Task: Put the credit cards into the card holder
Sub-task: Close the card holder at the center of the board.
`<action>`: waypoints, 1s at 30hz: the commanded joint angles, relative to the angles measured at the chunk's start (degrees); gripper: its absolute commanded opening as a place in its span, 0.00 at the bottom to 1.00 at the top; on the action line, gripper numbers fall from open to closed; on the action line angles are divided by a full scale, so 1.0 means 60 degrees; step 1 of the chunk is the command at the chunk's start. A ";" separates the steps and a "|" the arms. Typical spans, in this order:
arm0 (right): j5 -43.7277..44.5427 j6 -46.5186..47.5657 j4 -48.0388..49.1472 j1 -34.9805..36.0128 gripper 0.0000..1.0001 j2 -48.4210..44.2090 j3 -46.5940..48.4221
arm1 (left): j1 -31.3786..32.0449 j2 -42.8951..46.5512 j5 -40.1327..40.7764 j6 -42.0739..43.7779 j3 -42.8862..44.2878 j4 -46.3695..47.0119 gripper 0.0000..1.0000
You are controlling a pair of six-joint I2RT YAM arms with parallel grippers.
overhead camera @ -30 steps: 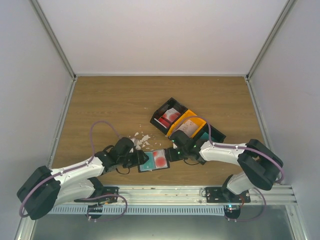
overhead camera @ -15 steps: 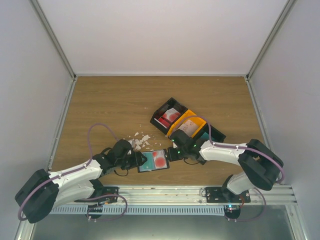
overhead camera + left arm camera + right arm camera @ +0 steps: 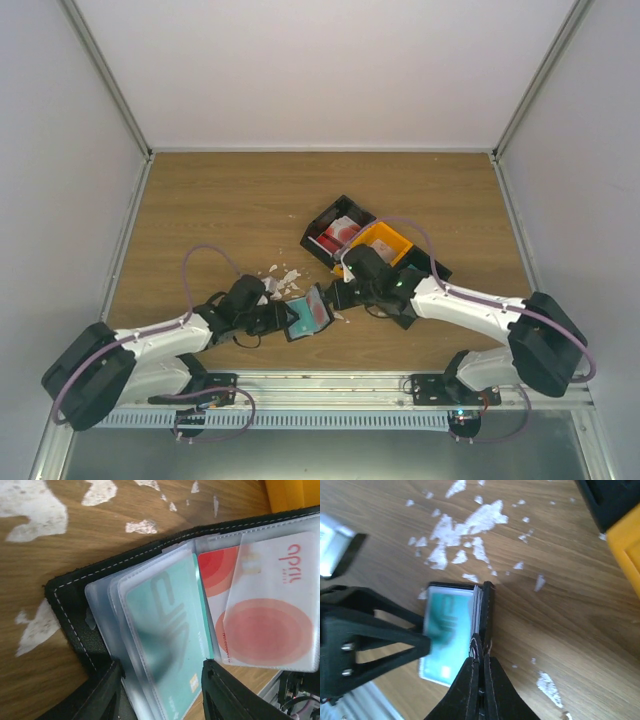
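Straddling a clear sleeve of the card holder [image 3: 65,610], left hand [image 3: 162,682]: jaws partly apart, one on each side of the sleeve; whether they press it cannot be told. Right hand [image 3: 481,656]: closed tight, pinching the holder's opposite black cover edge. Holder: open, tilted, between both hands over the counter [image 3: 230,200]. Teal card [image 3: 165,630] and red-and-white card [image 3: 270,625]: each inside a sleeve. White scraps [image 3: 455,535]: scattered just beyond. Black bin [image 3: 312,243] and orange bin [image 3: 382,236]: side by side behind the right hand.
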State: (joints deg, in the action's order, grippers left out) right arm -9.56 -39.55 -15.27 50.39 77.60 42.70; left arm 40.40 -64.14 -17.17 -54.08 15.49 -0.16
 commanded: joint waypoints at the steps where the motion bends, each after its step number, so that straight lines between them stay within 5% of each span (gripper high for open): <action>1: -0.0811 0.0382 0.0130 -0.0020 0.01 -0.0352 0.0463 | 0.0005 -0.0935 -0.0239 0.0480 0.0009 -0.0004 0.45; 14: -0.2406 0.0719 0.2065 -0.0009 0.00 0.1263 0.0501 | 0.0005 -0.2852 0.0071 0.0397 0.0084 0.2639 0.34; 30: -0.4107 0.0900 0.4134 -0.0020 0.00 0.4090 0.0848 | 0.0005 0.1451 0.2490 -0.0384 -0.0508 -0.1955 0.34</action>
State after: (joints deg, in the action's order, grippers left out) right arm -31.75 -35.35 7.27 50.13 98.10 46.78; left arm 40.42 -60.75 -9.80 -55.00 13.50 0.62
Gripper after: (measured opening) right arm 0.029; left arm 0.340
